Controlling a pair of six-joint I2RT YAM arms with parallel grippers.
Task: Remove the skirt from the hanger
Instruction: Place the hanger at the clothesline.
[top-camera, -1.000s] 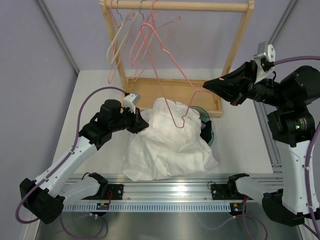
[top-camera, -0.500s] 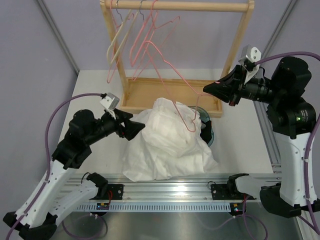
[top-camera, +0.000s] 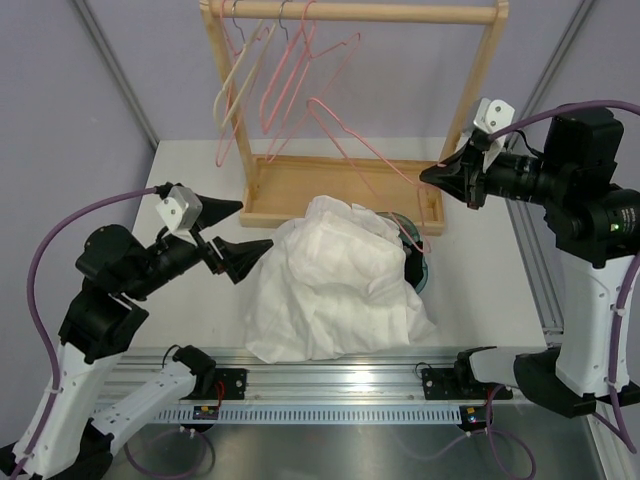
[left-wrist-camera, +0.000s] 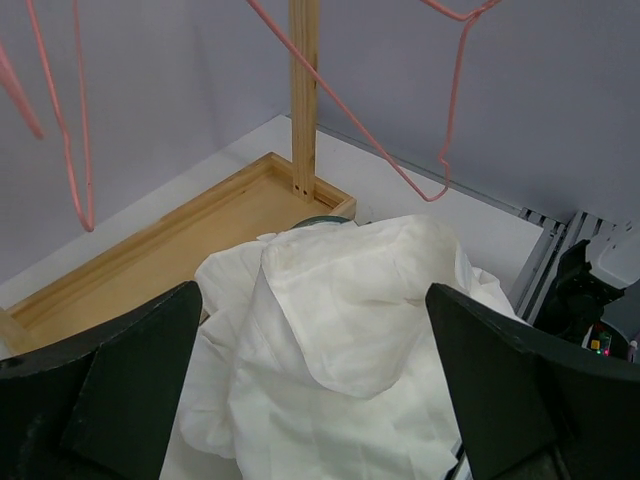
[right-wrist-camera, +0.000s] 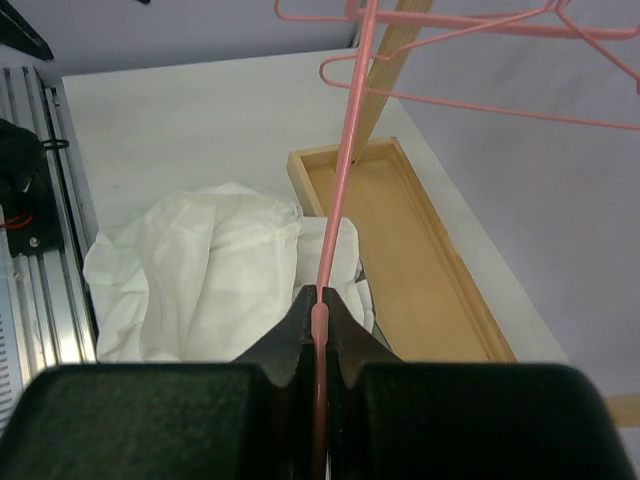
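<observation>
Backing off leftward, the left tool (top-camera: 257, 222) has sprung wide open and holds nothing, with its lower fingertip, seen from above, at the edge of the skirt (top-camera: 330, 290), a crumpled white heap near the front edge. The right tool (top-camera: 428, 176) stays pinched on the pink hanger (right-wrist-camera: 335, 200), now swung clear of the cloth; a teal tub (top-camera: 412, 230) is mostly buried

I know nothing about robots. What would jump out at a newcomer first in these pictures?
A big crumpled heap of white fabric lies mid-table, between the two arms. On the right, the right tool is clamped shut on a bare pink wire hanger that slants up toward the wooden rack at the back. The left tool gapes wide open beside the heap, holding nothing.
</observation>
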